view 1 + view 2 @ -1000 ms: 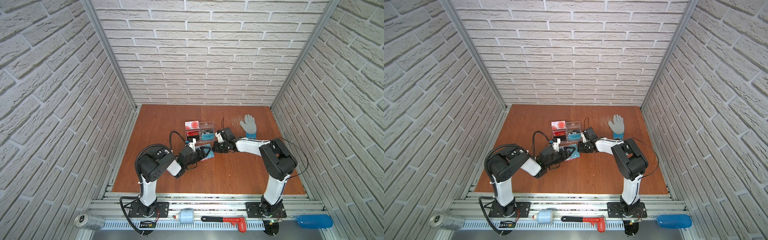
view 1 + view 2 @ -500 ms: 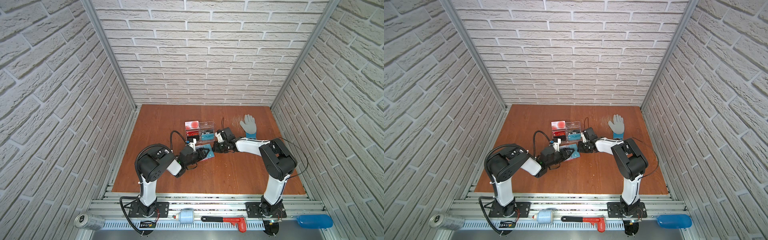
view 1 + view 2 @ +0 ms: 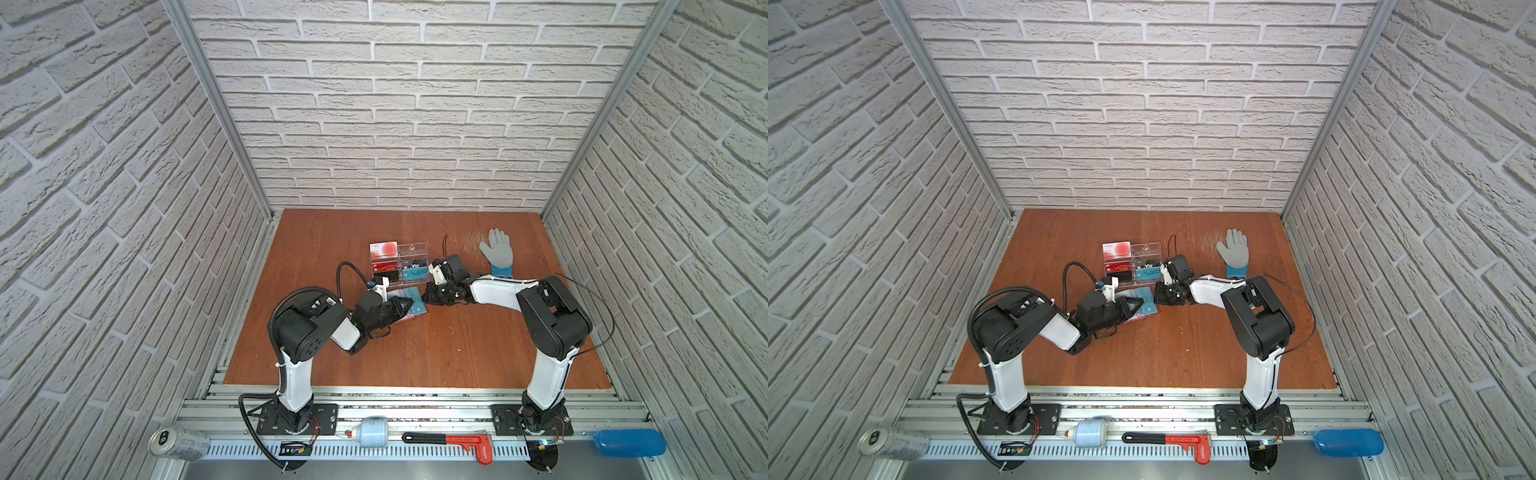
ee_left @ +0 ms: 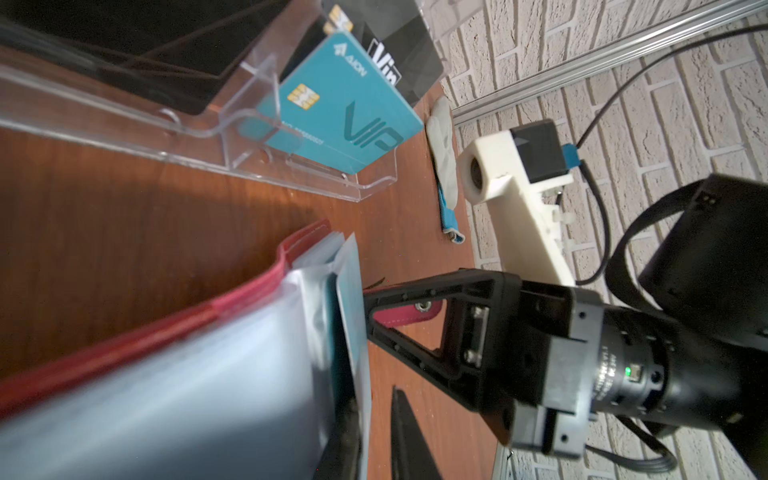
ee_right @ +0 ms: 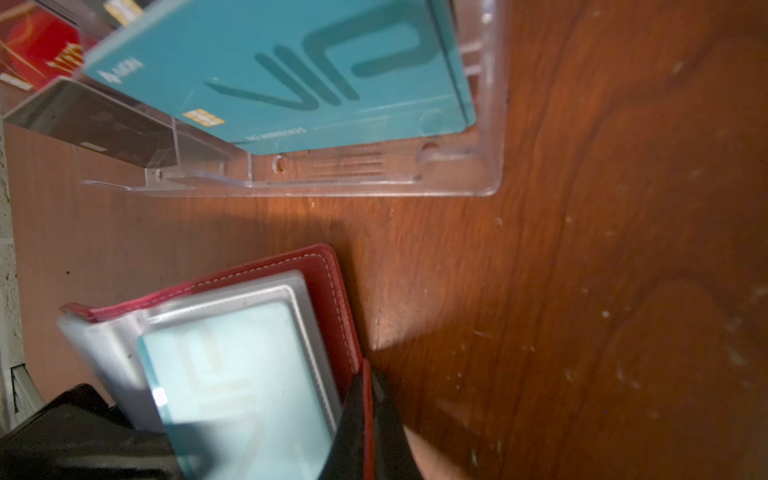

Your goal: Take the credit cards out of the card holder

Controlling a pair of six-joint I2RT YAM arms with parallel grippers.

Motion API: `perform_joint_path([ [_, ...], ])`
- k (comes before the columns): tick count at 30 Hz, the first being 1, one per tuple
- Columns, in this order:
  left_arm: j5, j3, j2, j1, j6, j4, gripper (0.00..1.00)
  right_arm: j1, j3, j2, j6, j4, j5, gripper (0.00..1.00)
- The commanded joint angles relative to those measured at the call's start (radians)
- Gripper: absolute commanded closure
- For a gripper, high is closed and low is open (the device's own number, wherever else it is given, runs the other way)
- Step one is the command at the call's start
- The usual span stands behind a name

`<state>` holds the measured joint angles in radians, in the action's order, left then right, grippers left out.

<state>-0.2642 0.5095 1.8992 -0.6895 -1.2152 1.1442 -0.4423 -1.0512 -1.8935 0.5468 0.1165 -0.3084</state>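
While right gripper (image 5: 366, 419) clamps card holder (image 5: 332, 286), left gripper (image 4: 374, 440) narrowly apart around credit card (image 4: 351, 316)

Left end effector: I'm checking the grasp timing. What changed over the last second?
The left end effector narrowed its jaws around the edge of a pale credit card in the card holder; whether it pinches yet is unclear. The right end effector stayed shut on the holder's red cover; card stand and glove did not move.
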Motion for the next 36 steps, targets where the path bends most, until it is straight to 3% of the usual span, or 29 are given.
perform_joint_path([
  [1, -0.024, -0.014, -0.015, 0.011, 0.014, 0.087, 0.84, -0.025, 0.025, -0.064, 0.007, 0.105, -0.003, 0.94],
  [12, -0.039, -0.051, -0.024, 0.042, 0.015, 0.102, 0.91, -0.019, 0.025, -0.065, 0.007, 0.11, 0.0, 0.94],
  [36, -0.056, -0.075, -0.013, 0.076, 0.012, 0.135, 0.91, -0.015, 0.025, -0.069, 0.007, 0.111, -0.002, 0.94],
])
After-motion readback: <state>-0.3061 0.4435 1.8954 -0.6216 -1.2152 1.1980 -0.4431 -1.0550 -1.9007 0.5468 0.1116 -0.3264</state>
